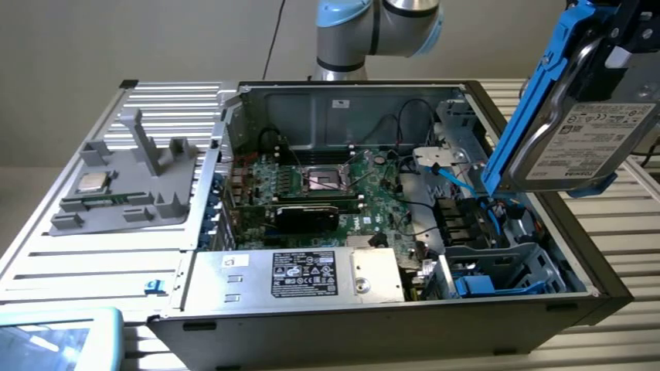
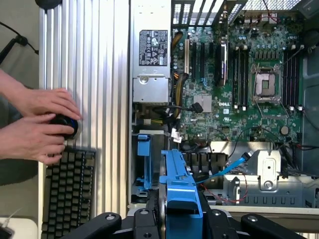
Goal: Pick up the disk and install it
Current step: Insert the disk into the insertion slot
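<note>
Disk (image 1: 576, 127): hangs in the upper right of the exterior frame, stood on end and a little tilted, white label towards the camera, blue frame along its edge. It is above the right side of the case and touches nothing below.
Gripper (image 2: 182, 221): clamped on the disk, with a black finger on either side of the blue frame (seen end-on in the wrist view).
Case (image 1: 361, 321): lies open at centre frame on the slatted table (image 1: 93, 255).
Inside the case: motherboard (image 1: 341, 185) in the middle, grey power supply box (image 1: 299, 274) with a black label at lower centre, blue bracket (image 1: 483, 284) in the bay at lower right.
Left of frame: grey fixture (image 1: 134, 182) carrying a small square chip (image 1: 95, 183).
Person: two hands (image 2: 35, 139) rest on a black knob (image 2: 67, 124) just beside a keyboard (image 2: 67, 194).
</note>
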### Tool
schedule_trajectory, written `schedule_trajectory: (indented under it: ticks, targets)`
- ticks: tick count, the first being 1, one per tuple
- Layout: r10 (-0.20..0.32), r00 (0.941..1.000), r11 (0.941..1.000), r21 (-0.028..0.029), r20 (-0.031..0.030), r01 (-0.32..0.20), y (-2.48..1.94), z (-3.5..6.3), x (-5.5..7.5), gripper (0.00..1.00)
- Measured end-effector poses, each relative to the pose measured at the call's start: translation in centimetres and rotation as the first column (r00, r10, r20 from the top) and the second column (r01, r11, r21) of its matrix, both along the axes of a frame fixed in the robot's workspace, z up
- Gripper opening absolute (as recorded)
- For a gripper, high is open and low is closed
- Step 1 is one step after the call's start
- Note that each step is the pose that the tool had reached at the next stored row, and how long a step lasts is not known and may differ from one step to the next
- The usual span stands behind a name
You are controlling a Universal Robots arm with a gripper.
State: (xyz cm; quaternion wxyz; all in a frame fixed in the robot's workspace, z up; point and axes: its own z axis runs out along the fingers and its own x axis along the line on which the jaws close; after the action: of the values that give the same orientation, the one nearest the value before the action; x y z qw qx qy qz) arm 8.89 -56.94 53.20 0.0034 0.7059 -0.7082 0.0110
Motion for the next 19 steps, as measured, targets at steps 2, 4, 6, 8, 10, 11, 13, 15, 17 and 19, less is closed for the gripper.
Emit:
schedule_trajectory:
  ticks: [2, 4, 6, 8, 10, 11, 13, 15, 17, 19]
  targets:
    - [0.0, 1.0, 1.0, 0.0, 0.0, 0.0, 0.0, -0.01, 0.0, 0.37]
    - [0.0, 1.0, 1.0, 0.0021, -0.0002, 0.0, 0.0, -0.02, 0.0, 0.37]
    - [0.0, 1.0, 0.9999, 0.0127, -0.0006, 0.0, 0.0, -0.05, -0.1, 0.37]
    - [0.0, 1.0, 0.9996, 0.0292, -0.0009, 0.0, -0.06, -0.11, -0.1, 0.37]
    - [0.0, 1.0, 0.9996, 0.0295, -0.0012, 0.0, -0.06, -0.26, -0.2, 0.37]
    - [0.0, 1.0, 0.9996, 0.0297, -0.0018, 0.0, -0.07, -0.41, -0.2, 0.37]
    - [-0.001, 1.0, 0.9996, 0.0296, -0.0033, 0.001, -0.08, -0.77, -0.2, 0.37]
    - [-0.001, 1.0, 0.9996, 0.0296, -0.0048, 0.001, -0.14, -1.13, -0.2, 0.37]
    - [-0.001, 1.0, 0.9996, 0.0296, -0.0057, 0.002, -0.31, -1.49, -0.2, 0.37]
    - [-0.003, 1.0, 0.9996, 0.0296, -0.0061, 0.003, -0.58, -1.86, -0.2, 0.37]
